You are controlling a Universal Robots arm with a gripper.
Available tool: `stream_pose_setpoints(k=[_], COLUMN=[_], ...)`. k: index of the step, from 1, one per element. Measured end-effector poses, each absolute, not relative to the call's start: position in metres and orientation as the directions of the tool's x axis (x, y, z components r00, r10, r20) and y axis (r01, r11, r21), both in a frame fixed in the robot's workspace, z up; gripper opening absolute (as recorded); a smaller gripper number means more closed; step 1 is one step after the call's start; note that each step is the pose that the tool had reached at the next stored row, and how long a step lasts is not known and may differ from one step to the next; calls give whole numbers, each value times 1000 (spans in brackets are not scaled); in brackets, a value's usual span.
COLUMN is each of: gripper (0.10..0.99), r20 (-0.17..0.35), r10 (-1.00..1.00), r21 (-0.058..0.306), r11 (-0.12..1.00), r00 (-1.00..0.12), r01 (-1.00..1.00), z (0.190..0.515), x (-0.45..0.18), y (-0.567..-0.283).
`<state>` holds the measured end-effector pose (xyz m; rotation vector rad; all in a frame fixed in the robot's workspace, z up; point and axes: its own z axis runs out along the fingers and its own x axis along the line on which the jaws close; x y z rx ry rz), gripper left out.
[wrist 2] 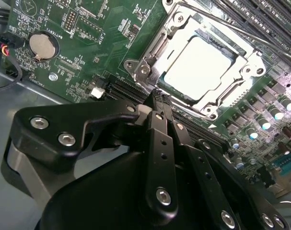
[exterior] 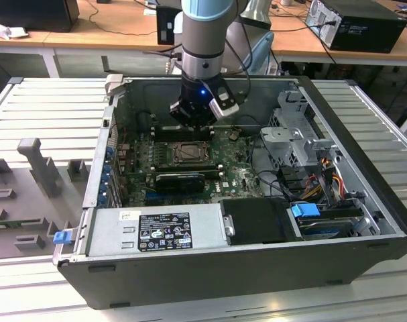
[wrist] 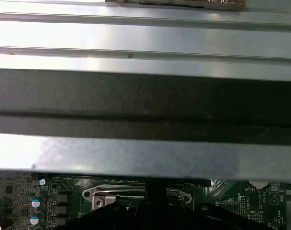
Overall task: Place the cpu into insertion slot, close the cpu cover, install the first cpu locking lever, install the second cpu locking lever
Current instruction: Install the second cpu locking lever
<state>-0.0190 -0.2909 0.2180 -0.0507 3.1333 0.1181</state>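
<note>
The cpu (wrist 2: pixel 200 64), a silver-grey square, lies flat in its socket on the green motherboard (wrist 2: pixel 102 28). The silvery cpu cover (wrist 2: pixel 152 50) lies down over it, framing the chip. A thin metal lever rod (wrist 2: pixel 222 21) runs along the socket's far side. My gripper (wrist 2: pixel 157 96) is shut with nothing between its fingers, its tip just at the socket's edge by the memory slots. In the exterior view the gripper (exterior: pixel 195 124) hangs over the back edge of the socket (exterior: pixel 190 153). In the first wrist view the dark gripper (wrist: pixel 155 199) stands in front of the cover (wrist: pixel 111 194).
The open computer case (exterior: pixel 364 168) surrounds the board. A power supply (exterior: pixel 156 228) fills the front, a drive cage (exterior: pixel 294 134) and cables (exterior: pixel 310 181) stand at the exterior view's right. A coin battery (wrist 2: pixel 42 45) and memory slots (wrist 2: pixel 265 19) flank the socket.
</note>
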Motion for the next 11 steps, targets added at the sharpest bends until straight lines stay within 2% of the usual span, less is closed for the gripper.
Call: stream_pose_setpoints(k=[11], gripper=[106], r20=[-7], r10=[-31], r21=[72], r11=[997], r00=[-999], r01=[-32], z=[219], x=[-19], y=[-298])
